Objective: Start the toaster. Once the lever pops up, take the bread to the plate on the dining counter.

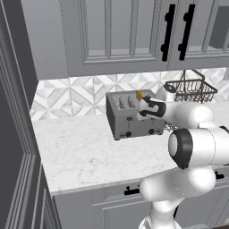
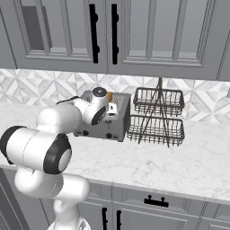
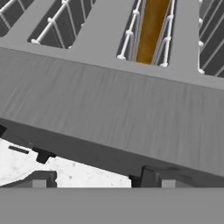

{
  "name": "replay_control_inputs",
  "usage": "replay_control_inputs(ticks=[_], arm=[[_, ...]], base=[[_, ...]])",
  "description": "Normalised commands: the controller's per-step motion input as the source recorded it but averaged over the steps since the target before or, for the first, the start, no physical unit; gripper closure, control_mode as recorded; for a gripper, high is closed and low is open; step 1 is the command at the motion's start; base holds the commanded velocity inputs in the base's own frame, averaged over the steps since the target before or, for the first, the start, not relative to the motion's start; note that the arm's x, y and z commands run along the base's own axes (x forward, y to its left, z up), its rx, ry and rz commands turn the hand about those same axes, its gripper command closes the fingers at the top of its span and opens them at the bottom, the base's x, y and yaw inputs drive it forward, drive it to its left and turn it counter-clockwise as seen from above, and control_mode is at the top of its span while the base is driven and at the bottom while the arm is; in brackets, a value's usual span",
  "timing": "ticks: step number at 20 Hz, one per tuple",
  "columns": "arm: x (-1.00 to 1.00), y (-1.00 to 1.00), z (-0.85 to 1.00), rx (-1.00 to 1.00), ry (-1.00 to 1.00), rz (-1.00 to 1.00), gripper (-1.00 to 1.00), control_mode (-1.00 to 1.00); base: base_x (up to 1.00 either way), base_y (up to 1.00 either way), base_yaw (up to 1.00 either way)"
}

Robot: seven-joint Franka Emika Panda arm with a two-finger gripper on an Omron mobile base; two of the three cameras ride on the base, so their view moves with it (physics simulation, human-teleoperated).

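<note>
Marble counter (image 1: 85, 152); boxy grey toaster (image 1: 127, 117)

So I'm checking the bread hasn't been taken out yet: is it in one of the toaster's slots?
Yes, the hand view shows the bread sitting down inside a slot of the toaster.

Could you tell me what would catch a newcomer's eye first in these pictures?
Probably the white arm reaching over the grey toaster on the marble counter, its gripper at the toaster's front top edge. Next, the bread standing in a slot, and the two-tier wire basket right beside the toaster.
</note>
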Motion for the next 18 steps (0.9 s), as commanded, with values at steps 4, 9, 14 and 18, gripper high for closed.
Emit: replay_control_inputs(ticks=[4,9,14,18], arm=[[-0.05,0.0,-0.66,0.0,-0.04,-0.01,-1.0,-1.0],[-0.12,0.0,-0.83,0.0,-0.05,-0.07,-1.0,-1.0],[0.0,0.0,-0.79,0.02,0.0,-0.12,-1.0,-1.0],[0.04,0.0,-0.72,0.07,0.0,-0.09,-1.0,-1.0]], base=[[0.0,0.0,0.0],[0.0,0.0,0.0],[0.0,0.0,0.0],[0.0,0.0,0.0]])
